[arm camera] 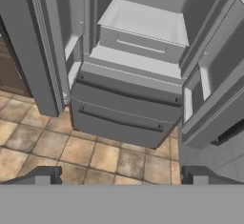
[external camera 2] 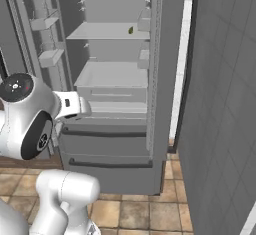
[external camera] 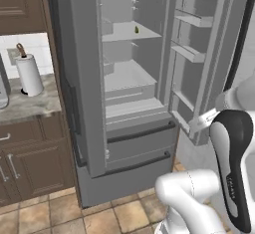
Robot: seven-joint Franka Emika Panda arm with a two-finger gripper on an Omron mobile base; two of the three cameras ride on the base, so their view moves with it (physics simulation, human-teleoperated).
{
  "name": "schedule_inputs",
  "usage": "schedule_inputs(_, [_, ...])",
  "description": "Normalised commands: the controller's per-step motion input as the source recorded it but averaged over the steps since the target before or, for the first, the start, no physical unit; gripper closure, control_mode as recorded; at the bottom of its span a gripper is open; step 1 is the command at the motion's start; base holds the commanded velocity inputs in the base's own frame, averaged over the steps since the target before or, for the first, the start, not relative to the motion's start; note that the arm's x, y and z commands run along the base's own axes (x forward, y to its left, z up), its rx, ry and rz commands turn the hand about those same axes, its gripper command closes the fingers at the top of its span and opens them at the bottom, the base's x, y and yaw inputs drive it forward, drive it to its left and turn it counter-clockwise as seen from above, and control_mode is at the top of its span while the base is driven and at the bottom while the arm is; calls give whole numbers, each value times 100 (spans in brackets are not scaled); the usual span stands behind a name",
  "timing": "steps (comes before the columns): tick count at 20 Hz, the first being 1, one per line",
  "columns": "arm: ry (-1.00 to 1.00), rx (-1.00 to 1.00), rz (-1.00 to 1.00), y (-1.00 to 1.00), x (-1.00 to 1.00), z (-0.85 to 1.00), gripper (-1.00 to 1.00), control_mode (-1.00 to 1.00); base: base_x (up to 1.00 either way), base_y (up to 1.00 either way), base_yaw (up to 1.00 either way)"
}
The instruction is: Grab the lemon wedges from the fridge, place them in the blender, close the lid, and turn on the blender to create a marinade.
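- Two upper doors of the fridge (external camera: 89, 103) stand swung open, baring grey shelves, a closed drawer and two lower freezer drawers with dark handle bars.
- One small yellow-green lemon wedge (external camera: 136, 30) lies on the upper shelf inside the fridge, toward the back right of that shelf in the left base view; in the right base view the same piece (external camera 2: 131, 30) sits near the right end of that shelf. I see only one wedge there.
- The gripper (arm camera: 121, 175) hangs in front of the fridge, low, facing the freezer drawers and the tiled floor (arm camera: 43, 147); its fingers stand spread wide apart with nothing between them, well apart from the lemon wedge.
- The right door's inner bins (external camera: 191, 54) hang beside the shelves.
- Left of the fridge, a paper towel roll (external camera: 29, 73) stands upright on a stone counter (external camera: 30, 106) above brown cabinets (external camera: 30, 158).
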Motion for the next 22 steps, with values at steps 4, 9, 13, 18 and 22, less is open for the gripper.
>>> schedule_inputs(4, [0,0,0,0,0,0,-100,100,33,-12,0])
schedule_inputs(9, [0,0,0,0,0,0,-100,100,71,0,0])
schedule_inputs(13, [0,0,0,0,0,0,-100,100,77,0,0])
schedule_inputs(18, [0,0,0,0,0,0,-100,100,61,-19,0])
schedule_inputs(22, [0,0,0,0,0,0,-100,100,63,-17,0])
